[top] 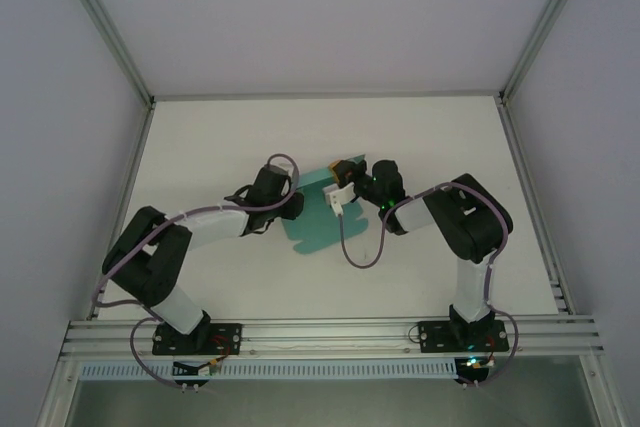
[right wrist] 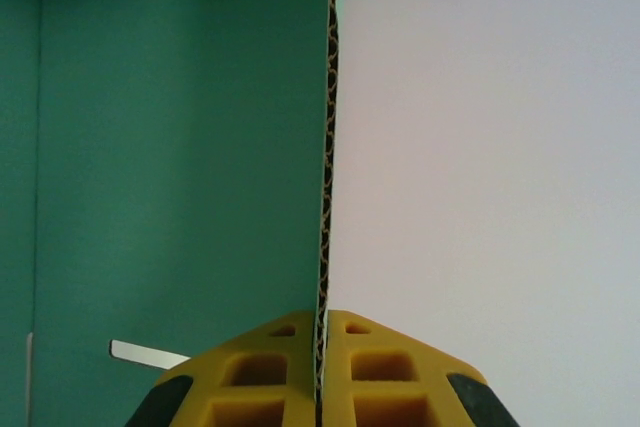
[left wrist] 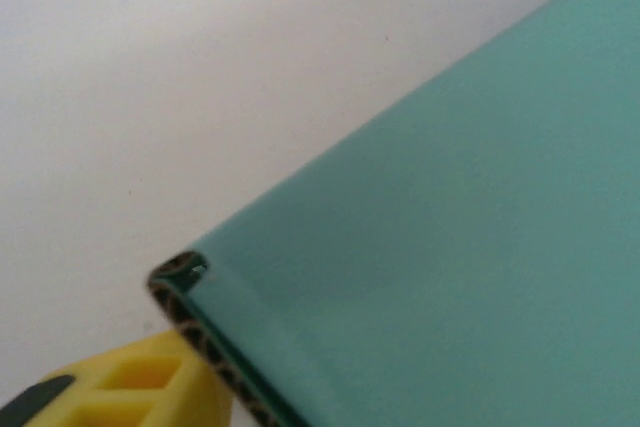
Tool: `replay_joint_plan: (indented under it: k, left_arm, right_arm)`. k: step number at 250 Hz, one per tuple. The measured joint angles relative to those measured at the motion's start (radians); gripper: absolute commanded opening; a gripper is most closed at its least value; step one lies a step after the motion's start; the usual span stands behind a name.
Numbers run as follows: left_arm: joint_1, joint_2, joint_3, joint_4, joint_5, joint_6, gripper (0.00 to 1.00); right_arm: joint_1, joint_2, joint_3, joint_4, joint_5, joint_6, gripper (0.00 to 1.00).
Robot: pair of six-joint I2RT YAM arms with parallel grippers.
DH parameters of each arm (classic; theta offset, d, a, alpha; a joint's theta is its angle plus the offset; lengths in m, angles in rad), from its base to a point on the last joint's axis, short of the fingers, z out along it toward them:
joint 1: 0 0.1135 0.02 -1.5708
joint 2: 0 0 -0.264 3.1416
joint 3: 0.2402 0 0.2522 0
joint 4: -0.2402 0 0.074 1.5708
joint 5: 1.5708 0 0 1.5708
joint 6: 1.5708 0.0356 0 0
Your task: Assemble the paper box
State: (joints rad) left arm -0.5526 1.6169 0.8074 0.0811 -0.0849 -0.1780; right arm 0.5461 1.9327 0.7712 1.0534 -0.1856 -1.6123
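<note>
The teal-green paper box (top: 316, 222) lies as a flat card sheet at the middle of the table, with one panel raised along its far edge. My right gripper (right wrist: 322, 332) is shut on that upright panel (right wrist: 180, 147), its corrugated edge pinched between both yellow fingers. My left gripper (top: 294, 199) is at the sheet's left edge. In the left wrist view, one yellow finger (left wrist: 130, 387) sits just under a folded corner of the card (left wrist: 450, 247); the other finger is hidden, so its grip is unclear.
The white table (top: 200, 147) is enclosed by white walls and aluminium posts (top: 100, 17). A metal rail (top: 330, 332) runs along the near edge. A cable loop (top: 362, 252) hangs from the right arm beside the sheet. A white strip (right wrist: 148, 353) shows by the right fingers.
</note>
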Motion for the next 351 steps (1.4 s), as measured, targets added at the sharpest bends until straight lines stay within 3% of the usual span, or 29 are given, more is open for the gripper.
replay_joint_plan:
  k: [13, 99, 171, 248, 258, 269, 276, 316, 351]
  left_arm:
    - [-0.013, 0.031, 0.032, 0.001, -0.032, -0.001, 0.39]
    - [-0.101, 0.154, 0.125, 0.027, -0.331, -0.091, 0.00]
    - [-0.162, 0.254, 0.239, -0.056, -0.563, -0.283, 0.00]
    - [-0.185, 0.300, 0.281, -0.105, -0.665, -0.462, 0.00]
    - [-0.185, 0.301, 0.280, -0.093, -0.665, -0.452, 0.00]
    - [-0.183, 0.301, 0.270, -0.067, -0.660, -0.434, 0.00]
    - [-0.181, 0.301, 0.263, -0.047, -0.657, -0.425, 0.00]
    - [-0.161, 0.301, 0.261, -0.002, -0.619, -0.352, 0.00]
    - [-0.156, 0.294, 0.260, 0.020, -0.586, -0.309, 0.00]
  right_arm:
    - [-0.008, -0.001, 0.000, -0.001, 0.013, 0.000, 0.00]
    - [-0.022, -0.034, -0.006, -0.053, 0.085, 0.013, 0.00]
    - [-0.013, -0.067, -0.011, -0.113, 0.138, 0.051, 0.00]
    - [0.007, -0.076, -0.002, -0.155, 0.167, 0.097, 0.00]
    - [0.007, -0.077, 0.002, -0.163, 0.171, 0.109, 0.20]
    - [0.007, -0.078, 0.009, -0.172, 0.172, 0.134, 0.52]
    - [0.007, -0.079, 0.013, -0.182, 0.171, 0.143, 0.63]
    - [0.012, -0.093, 0.021, -0.287, 0.172, 0.201, 0.99]
    - [0.005, -0.190, 0.090, -0.490, 0.203, 0.296, 1.00]
